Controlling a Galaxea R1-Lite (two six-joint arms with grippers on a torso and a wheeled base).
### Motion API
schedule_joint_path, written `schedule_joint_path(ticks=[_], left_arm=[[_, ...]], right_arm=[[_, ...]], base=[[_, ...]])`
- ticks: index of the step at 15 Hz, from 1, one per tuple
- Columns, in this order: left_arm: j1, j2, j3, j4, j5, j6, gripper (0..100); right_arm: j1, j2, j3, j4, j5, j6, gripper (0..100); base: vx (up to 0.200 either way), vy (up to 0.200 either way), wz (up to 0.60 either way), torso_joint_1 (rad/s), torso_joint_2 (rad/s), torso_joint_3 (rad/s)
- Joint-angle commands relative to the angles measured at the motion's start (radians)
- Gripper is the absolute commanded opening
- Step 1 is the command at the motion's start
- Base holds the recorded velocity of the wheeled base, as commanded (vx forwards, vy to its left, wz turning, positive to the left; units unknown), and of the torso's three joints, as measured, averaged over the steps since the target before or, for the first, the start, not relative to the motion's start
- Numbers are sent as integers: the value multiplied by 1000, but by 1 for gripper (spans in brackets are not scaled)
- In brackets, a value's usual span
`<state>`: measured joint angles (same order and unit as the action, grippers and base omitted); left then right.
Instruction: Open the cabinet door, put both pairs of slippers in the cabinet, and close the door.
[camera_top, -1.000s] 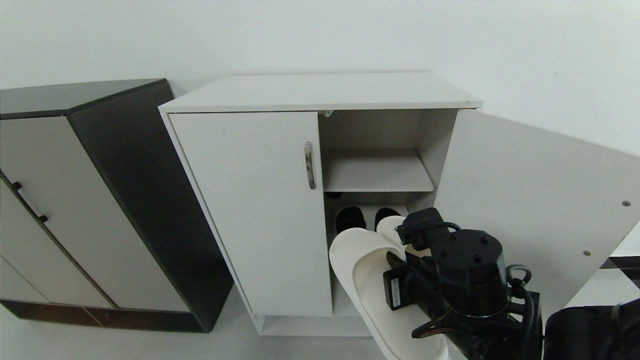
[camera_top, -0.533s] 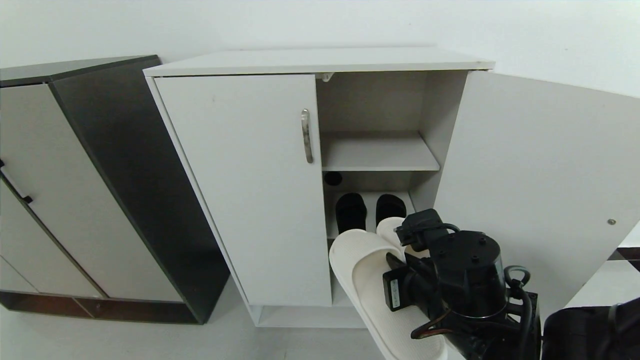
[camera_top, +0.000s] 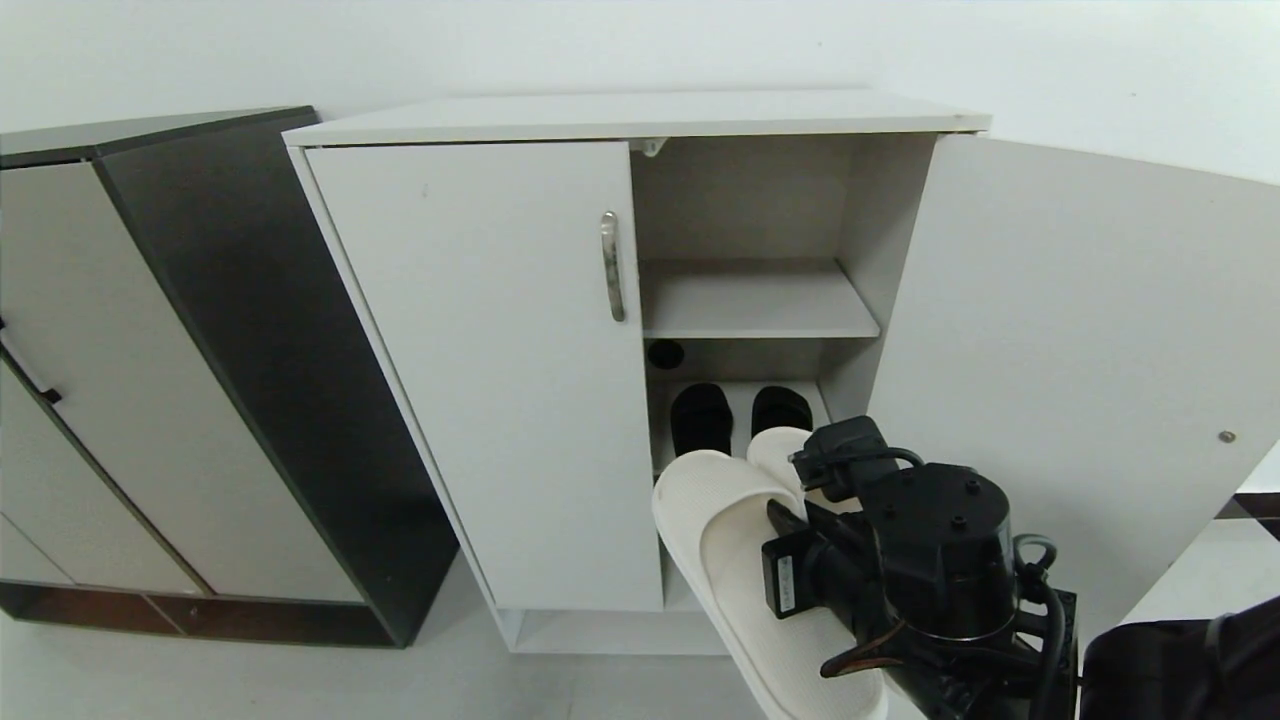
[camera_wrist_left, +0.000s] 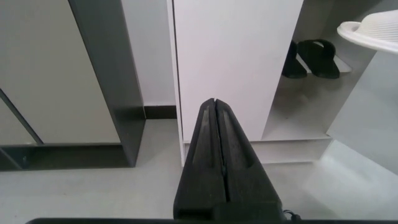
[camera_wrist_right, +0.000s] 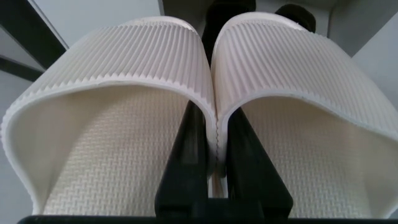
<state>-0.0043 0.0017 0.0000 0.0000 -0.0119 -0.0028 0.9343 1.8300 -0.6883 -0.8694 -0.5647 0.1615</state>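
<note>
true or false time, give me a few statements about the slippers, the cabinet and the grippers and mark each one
1. The right gripper is shut on the pair of white ribbed foam slippers. True.
2. A pair of black slippers lies inside the white two-door cabinet, below its shelf. True.
3. Both cabinet doors stand open. False: the right door is open, the left door shut.
4. The left gripper holds a slipper. False: it is shut on nothing.
</note>
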Motion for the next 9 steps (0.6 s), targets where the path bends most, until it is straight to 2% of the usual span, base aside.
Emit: schedule_joint_path(ticks=[1, 6, 8, 9], left_arm=[[0, 0, 0, 0, 0, 0, 0], [0, 0, 0, 0, 0, 0, 0], [0, 0, 0, -2, 1, 0, 0], [0, 0, 0, -2, 1, 0, 0]], right_arm=[[1, 5, 9, -11, 2, -2, 0], [3, 6, 7, -28, 37, -11, 0], [11, 8, -53, -8, 20, -16, 0], [12, 23, -112, 59, -12, -2, 0]], base=[[0, 0, 0, 0, 0, 0], [0, 0, 0, 0, 0, 0], [0, 0, 0, 0, 0, 0], [0, 0, 0, 0, 0, 0]])
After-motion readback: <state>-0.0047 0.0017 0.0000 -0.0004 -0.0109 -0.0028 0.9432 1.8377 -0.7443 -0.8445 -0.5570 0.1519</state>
